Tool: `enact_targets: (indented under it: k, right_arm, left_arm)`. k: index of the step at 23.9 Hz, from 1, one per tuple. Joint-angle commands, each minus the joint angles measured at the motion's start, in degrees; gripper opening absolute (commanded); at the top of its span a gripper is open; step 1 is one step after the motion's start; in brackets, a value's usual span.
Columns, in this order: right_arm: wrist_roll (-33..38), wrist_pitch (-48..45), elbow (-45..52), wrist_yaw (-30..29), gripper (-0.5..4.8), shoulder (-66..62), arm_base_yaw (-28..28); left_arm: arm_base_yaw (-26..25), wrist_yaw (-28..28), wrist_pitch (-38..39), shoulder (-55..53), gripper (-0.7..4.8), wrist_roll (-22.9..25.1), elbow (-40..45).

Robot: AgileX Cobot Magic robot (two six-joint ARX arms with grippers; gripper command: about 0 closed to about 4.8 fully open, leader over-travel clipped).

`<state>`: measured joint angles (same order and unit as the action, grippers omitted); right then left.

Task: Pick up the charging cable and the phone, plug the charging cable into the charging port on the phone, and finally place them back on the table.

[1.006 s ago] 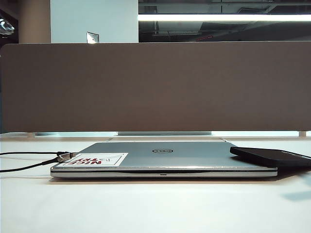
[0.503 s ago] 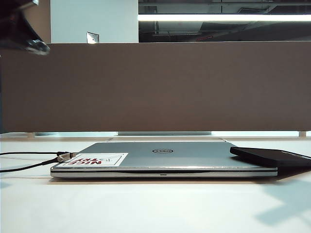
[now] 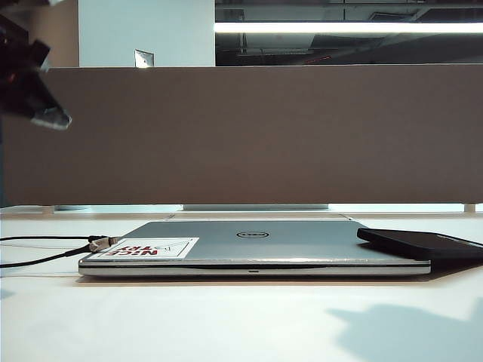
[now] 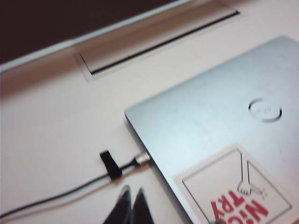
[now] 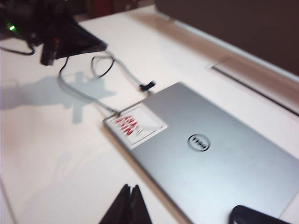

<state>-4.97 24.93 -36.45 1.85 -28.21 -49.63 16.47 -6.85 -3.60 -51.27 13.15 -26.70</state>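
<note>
Both the left gripper (image 4: 131,196) and the right gripper (image 5: 131,192) hang clenched and empty above the table (image 3: 226,317), near the laptop (image 3: 287,243).

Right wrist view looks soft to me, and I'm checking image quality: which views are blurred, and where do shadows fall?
Right wrist view: blurred throughout, laptop logo smeared. Left wrist view: softer blur, sticker readable. Exterior view: sharp, pale bluish shadow on the table at lower right.
</note>
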Motion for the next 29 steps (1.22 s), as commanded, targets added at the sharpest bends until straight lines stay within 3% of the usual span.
enact_targets:
  k: [1,5,11,13,15,16,17,24,29]
  right_arm:
    - [-0.2,0.0,-0.1,2.0,-0.04,0.1,-1.9]
    - [-0.2,1.5,-0.1,3.0,-0.04,0.1,-2.6]
    - [-0.1,2.2,-0.1,3.0,-0.04,0.1,-2.5]
    - [0.5,2.3,-0.1,2.9,-0.04,0.2,-2.5]
    - [0.5,2.2,-0.1,2.1,-0.04,0.2,-2.5]
    - [0.5,2.2,-0.1,2.1,-0.04,0.2,-2.5]
    - [0.5,2.2,-0.1,2.1,-0.04,0.2,-2.5]
    - [0.5,1.8,-0.1,2.1,-0.04,0.2,-2.5]
    - [0.5,1.8,-0.1,2.1,-0.04,0.2,-2.5]
  left_arm:
    - [0.0,0.0,0.1,0.0,-0.05,0.4,1.6]
    - [0.0,0.0,0.1,0.0,-0.05,3.5,3.7]
    - [0.0,0.0,0.1,0.0,-0.04,13.9,5.7]
    - [0.0,0.0,0.1,0.0,0.93,17.4,5.7]
    - [0.0,0.0,0.1,0.0,2.66,21.6,5.7]
    - [0.0,0.0,0.1,0.0,3.26,23.5,5.7]
    - [0.0,0.0,0.1,0.0,3.51,26.2,5.7]
    - [0.0,0.0,-0.9,-4.6,3.49,31.0,5.7]
    - [0.0,0.0,-5.9,-11.0,3.49,31.5,5.7]
